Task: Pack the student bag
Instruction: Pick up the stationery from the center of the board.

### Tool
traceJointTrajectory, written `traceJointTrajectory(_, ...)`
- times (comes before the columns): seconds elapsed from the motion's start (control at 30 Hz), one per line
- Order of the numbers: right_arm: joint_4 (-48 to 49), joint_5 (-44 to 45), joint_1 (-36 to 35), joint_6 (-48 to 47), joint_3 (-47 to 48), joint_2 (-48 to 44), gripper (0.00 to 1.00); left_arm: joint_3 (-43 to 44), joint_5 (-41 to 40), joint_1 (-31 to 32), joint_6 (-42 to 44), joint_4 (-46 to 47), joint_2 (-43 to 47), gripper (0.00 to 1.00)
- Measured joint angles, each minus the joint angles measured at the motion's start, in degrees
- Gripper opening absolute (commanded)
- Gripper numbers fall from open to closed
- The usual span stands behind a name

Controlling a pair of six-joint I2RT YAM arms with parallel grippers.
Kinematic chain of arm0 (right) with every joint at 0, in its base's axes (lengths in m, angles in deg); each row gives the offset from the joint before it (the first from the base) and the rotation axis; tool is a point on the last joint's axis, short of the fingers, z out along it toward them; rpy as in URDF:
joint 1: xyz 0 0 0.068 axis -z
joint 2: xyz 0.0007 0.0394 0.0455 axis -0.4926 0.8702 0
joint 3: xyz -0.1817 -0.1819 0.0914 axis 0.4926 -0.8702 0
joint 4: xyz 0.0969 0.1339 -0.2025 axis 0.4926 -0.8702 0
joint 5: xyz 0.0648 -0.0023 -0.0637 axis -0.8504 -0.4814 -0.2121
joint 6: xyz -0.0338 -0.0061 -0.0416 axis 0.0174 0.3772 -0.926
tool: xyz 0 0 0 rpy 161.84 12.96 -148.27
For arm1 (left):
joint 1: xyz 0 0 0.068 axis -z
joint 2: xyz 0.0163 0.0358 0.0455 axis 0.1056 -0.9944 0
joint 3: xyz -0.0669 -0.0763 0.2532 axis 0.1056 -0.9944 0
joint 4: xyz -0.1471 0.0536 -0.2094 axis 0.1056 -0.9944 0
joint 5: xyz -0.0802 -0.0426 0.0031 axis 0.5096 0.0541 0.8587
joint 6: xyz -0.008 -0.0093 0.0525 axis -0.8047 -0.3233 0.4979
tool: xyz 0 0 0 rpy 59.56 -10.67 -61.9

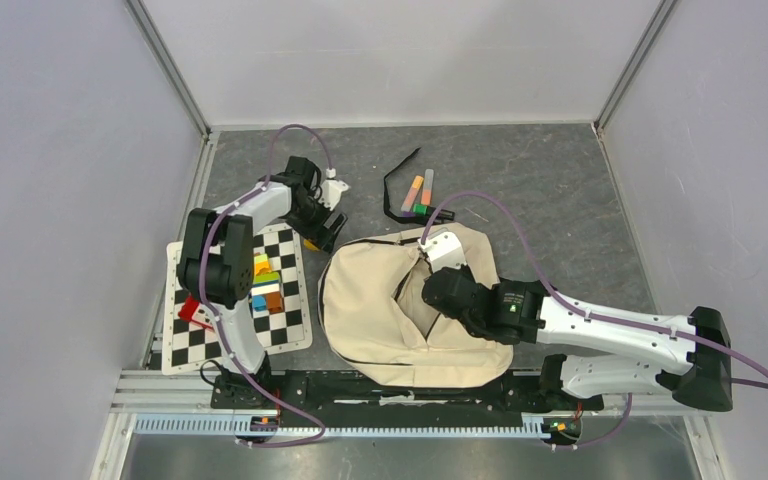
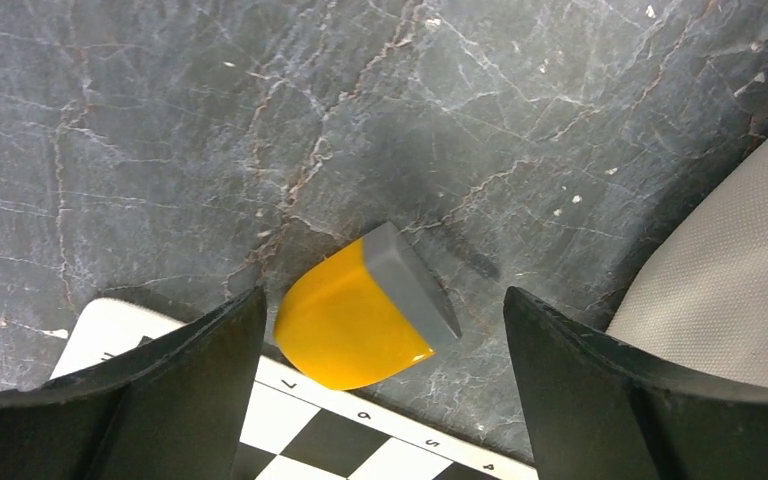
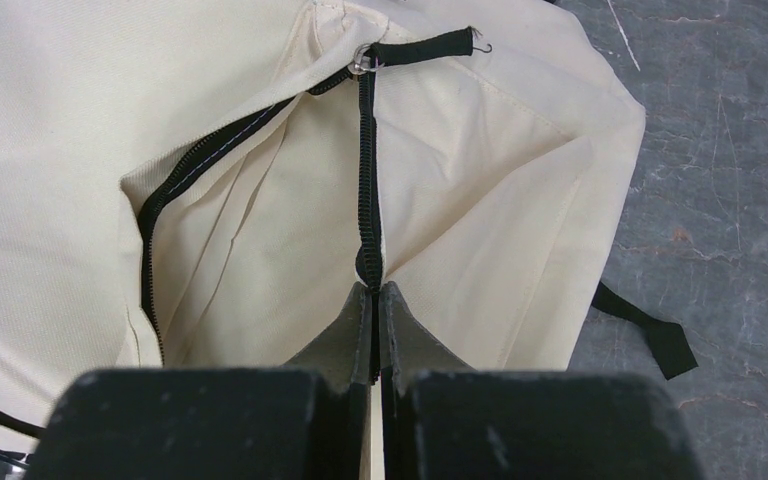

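Observation:
The cream student bag (image 1: 370,300) lies flat in the middle of the table, its pocket unzipped. My right gripper (image 1: 438,292) is shut on the black zipper edge (image 3: 367,215) of the bag's opening (image 3: 250,260) and holds it up. My left gripper (image 1: 322,236) is open, low over the table just left of the bag. A yellow block with a grey end (image 2: 365,315) lies between its fingers (image 2: 190,360), at the checkered mat's corner. The bag's fabric (image 2: 730,290) shows at the right of the left wrist view.
A black-and-white checkered mat (image 1: 200,340) lies at the left with several coloured blocks (image 1: 265,285) and a red piece (image 1: 188,310). Behind the bag lie a black strap (image 1: 392,190) and orange, pink and green sticks (image 1: 418,195). Walls enclose the table.

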Motion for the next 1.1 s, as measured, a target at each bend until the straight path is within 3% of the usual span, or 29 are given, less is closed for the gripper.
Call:
traceJointTrajectory(0.1,0.09,-0.02,0.0,0.0,-0.2,-0.02,0.0,-0.46,-2.19,1.33,-0.07,-0.28,0.24,0.86)
traceJointTrajectory(0.43,0.9,-0.44,0.0,0.04,-1.29,-0.52,0.0,-0.35,-10.93,3.69,-5.97,-3.67,0.2,0.88)
traceJointTrajectory(0.57,1.29,-0.57,0.0,0.2,-1.79,-0.98,0.0,1.62,-11.45,3.69,-9.14,-5.03,-1.33,0.81)
traceJointTrajectory(0.87,1.88,-0.7,0.0,0.46,-2.51,-1.77,0.0,4.96,-11.37,3.69,-14.4,-7.5,-3.74,0.52)
traceJointTrajectory(1.1,2.14,-0.9,0.0,0.5,-3.04,-2.43,0.0,5.75,-11.41,3.69,-17.77,-7.32,-4.04,0.45)
